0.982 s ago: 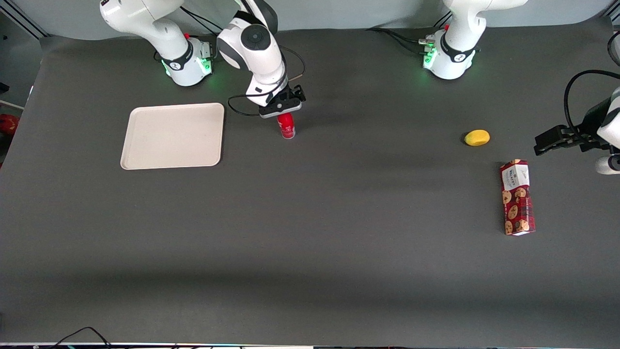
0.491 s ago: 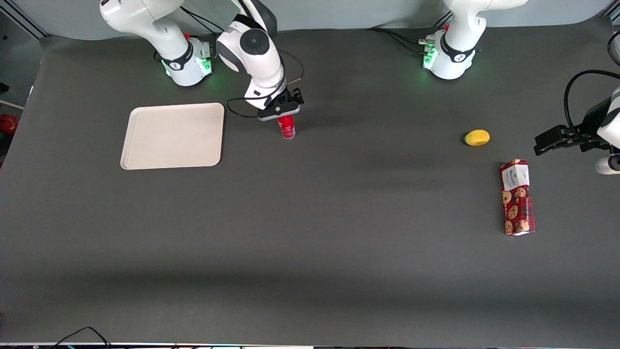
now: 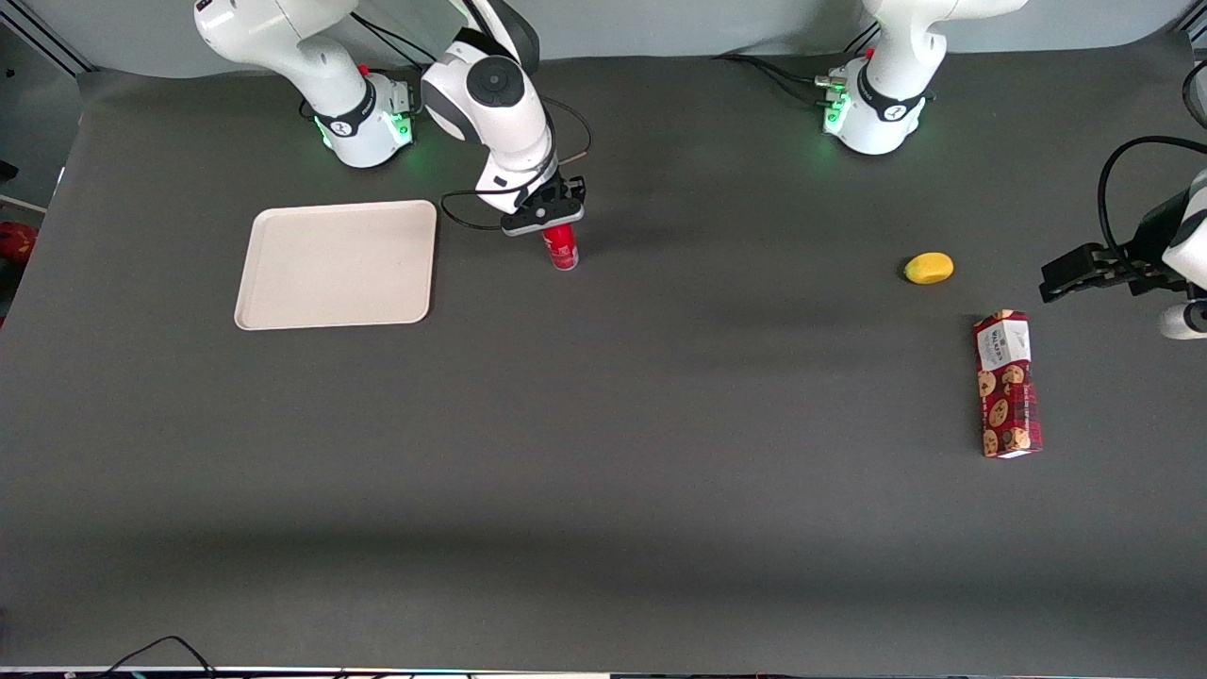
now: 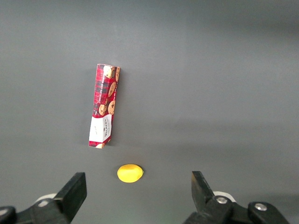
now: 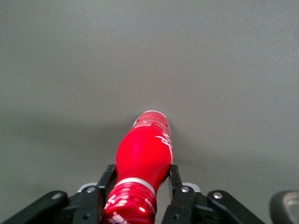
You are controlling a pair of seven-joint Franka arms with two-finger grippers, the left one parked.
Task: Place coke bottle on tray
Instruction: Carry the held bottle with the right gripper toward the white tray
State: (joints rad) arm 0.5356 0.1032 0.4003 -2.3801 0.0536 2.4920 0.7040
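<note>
- The right arm reaches from its base down to the table, its white forearm bent steeply so that the wrist points almost straight at the dark mat.
- The gripper [image 3: 553, 224] sits on the upper part of the coke bottle [image 3: 562, 249], and its black body hides the cap in the front view.
- In the right wrist view the two black fingers [image 5: 105, 183] stand one on each side of the bottle's neck and press against the red body, so the gripper [image 5: 138, 183] is clamped on the coke bottle [image 5: 145, 158].
- The bottle stands nearly upright, with a small lean, and its silvery base is on the mat or very close to it; I cannot tell if it touches.
- White lettering is visible on the red side of the bottle in the wrist view.
- The tray [image 3: 337, 264] lies flat on the mat beside the bottle, toward the working arm's end of the table, with a clear gap between them; nothing lies on it.
- A yellow lemon [image 3: 928, 268] and a red cookie box [image 3: 1007, 384] lie toward the parked arm's end of the table, well apart from the bottle.
- The cookie box lies flat, nearer to the front camera than the lemon.
</note>
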